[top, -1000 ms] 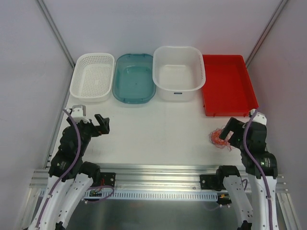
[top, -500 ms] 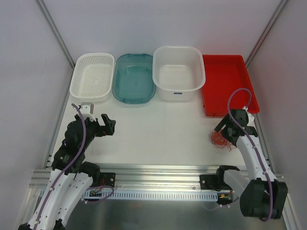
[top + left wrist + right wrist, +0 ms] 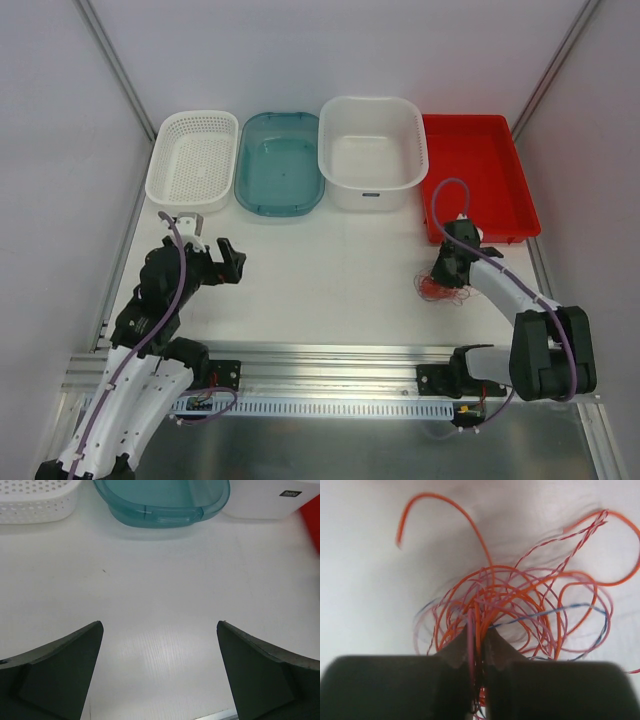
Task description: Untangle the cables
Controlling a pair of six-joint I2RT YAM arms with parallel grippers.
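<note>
**Right gripper [image 3: 443, 272] closes on the cables [image 3: 520, 597]**

Since a second ago the right arm has reached down and leftward, and its jaws have pressed together on several orange strands. The tangle lies on the table [image 3: 330, 285], near the red tray [image 3: 500, 200]. The left gripper [image 3: 159, 627] has edged to the right, fingers spread wide.

A white table [image 3: 330, 290] fills the middle. Plain pale walls [image 3: 330, 45] stand behind it and on both sides of it, with thin metal struts [image 3: 112, 55] slanting up from its far corners. An aluminium rail [image 3: 330, 360] runs along its near edge. Below that lies what looks like brushed metal sheet [image 3: 330, 450]. The light is soft and even.
</note>
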